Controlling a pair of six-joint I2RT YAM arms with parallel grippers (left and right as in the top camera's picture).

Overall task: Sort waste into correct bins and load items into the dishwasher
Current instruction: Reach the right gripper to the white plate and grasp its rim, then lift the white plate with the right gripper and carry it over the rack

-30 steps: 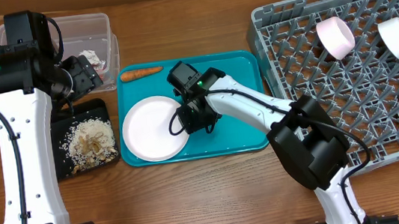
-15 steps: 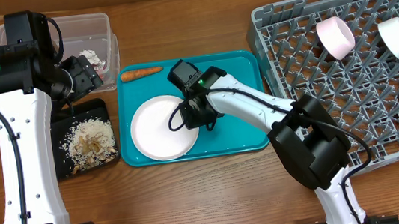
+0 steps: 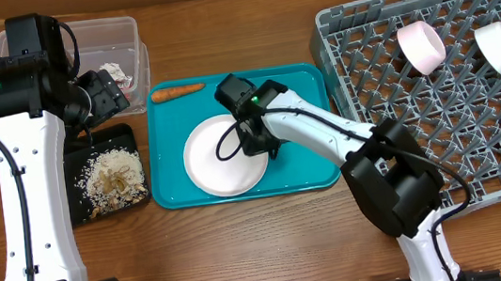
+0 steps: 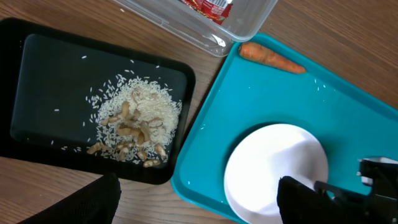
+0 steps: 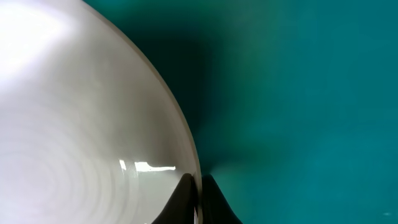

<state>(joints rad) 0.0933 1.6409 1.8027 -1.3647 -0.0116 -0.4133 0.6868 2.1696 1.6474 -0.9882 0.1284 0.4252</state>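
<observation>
my right gripper [image 3: 253, 142] pinched on the right rim of the pale plate [image 3: 220, 163], mid-frame on the teal tray [image 3: 315, 166], my left gripper [image 4: 196, 201] spread wide, carrot [image 3: 177, 92] lying left-right along the tray's top edge, tip rightward, wooden counter [image 3: 247, 27]

- Overhead: bright, even light coming from above; arms casting soft, short shadows on the table [image 3: 244, 245]; all staying sharp.
- Left wrist: well lit; tub [image 4: 249, 18] rim glinting; own fingers [image 4: 81, 202] showing dark and blurred at the bottom.
- Right wrist: extreme close-up; plate [image 5: 74, 112] blurring, a small glare streak sitting near its rim; dark shadow pooling on the tray [image 5: 311, 93].
</observation>
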